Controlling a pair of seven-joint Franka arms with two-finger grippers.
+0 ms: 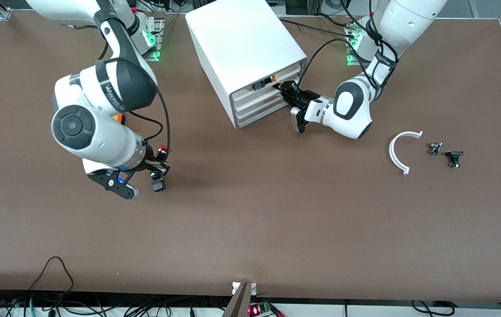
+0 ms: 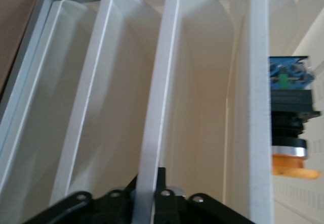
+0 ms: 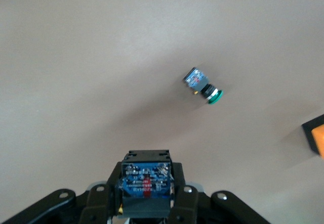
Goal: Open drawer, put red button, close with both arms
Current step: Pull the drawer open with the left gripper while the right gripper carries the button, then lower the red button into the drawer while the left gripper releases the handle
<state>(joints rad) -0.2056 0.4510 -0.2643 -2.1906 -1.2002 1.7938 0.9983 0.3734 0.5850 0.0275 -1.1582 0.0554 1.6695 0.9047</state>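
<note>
Red button [image 3: 146,183] in right end effector [image 3: 147,204] over brown table [image 1: 276,211].

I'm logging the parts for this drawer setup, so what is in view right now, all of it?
drawer cabinet: one, white, on the table between the arm bases
drawer: one, white, second level, barely open
orange-capped part: one, in the top level
red button: one, held in the air
green button: one, on the table below the right gripper
orange box: one, beside the green button
curved strip: one, white, toward the left arm's end
small black parts: two, beside the strip
left gripper: clamped on the drawer's front lip
right gripper: over the table, holding the red button
</note>
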